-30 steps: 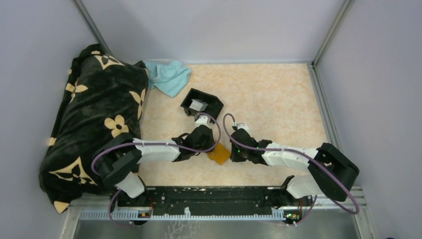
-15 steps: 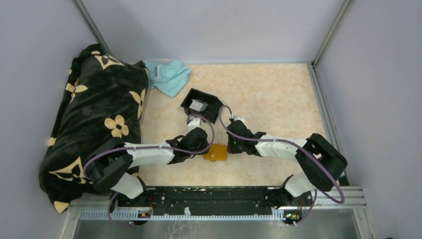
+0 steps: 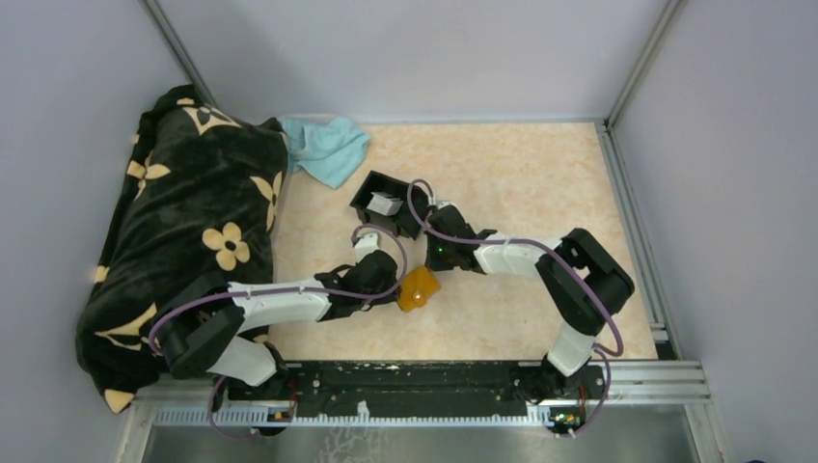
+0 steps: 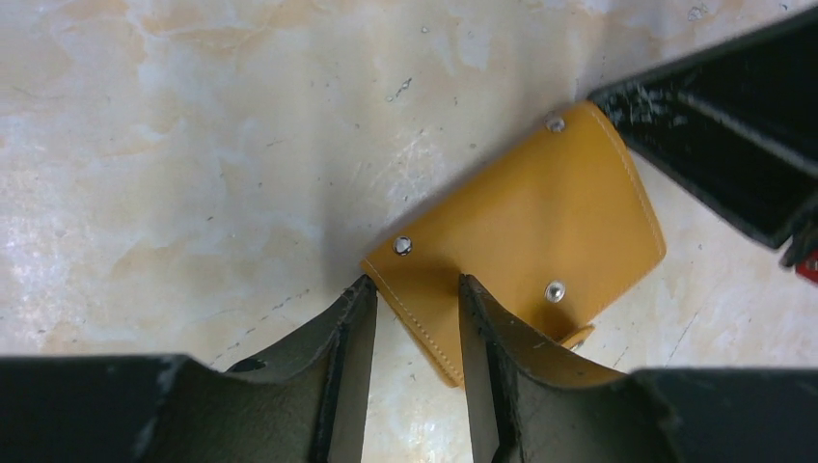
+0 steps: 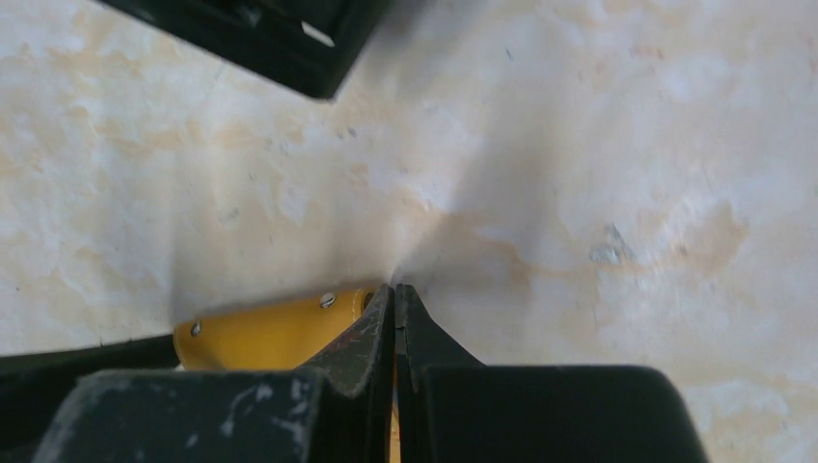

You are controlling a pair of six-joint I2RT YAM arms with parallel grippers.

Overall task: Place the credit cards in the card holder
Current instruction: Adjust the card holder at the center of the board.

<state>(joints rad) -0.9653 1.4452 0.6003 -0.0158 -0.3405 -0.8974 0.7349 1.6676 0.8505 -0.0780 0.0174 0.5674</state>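
The orange card holder (image 3: 417, 287) lies folded on the table between both arms, with one edge looking slightly raised. My left gripper (image 3: 391, 287) is open, and a corner of the card holder (image 4: 521, 227) sits in the gap of the left gripper (image 4: 415, 285). My right gripper (image 3: 430, 270) comes in from the right. In the right wrist view the right gripper (image 5: 395, 286) is shut at a studded corner of the card holder (image 5: 275, 333), with a sliver of orange between its fingers. Pale credit cards lie in the black tray (image 3: 371, 183).
A black blanket with cream flowers (image 3: 183, 222) fills the left side. A light blue cloth (image 3: 328, 147) lies behind the tray. The tray's corner (image 5: 260, 29) is just beyond the right gripper. Grey walls and metal rails enclose the table.
The right gripper has moved up and to the left toward the tray. The card holder has turned and shifted slightly the same way. The left arm has followed and its jaws have widened a little.
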